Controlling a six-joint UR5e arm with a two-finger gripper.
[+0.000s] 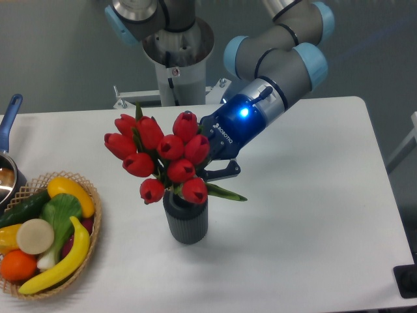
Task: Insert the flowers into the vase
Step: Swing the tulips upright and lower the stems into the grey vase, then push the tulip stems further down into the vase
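One basket (91, 215) at 9 o'clock of the vase (186, 218), well apart from it. Wicker, woven, round; holds a banana, an orange, a cucumber, a yellow pepper and other produce. A pot (8, 156) with a blue handle sits at the table's (313, 215) left edge, above the basket. A dark block at the lower right corner, partly cut off. Nothing lies between basket and vase.

Vase: dark grey cylinder, fine vertical ribs, upright near table centre. Flowers (159, 153): about ten red closed buds, glossy, green stems and leaves. Stems go down into the vase mouth; the heads lean toward 10 o'clock. One leaf sticks out toward 3 o'clock.

Arm reaches down from 1 o'clock, grey links, blue joint caps, blue light lit on the wrist. Gripper (212, 171) sits just behind the buds at 2 o'clock of the vase. One dark finger (225, 171) shows; the rest hides behind the blooms, so I cannot tell whether the fingers grip the stems.
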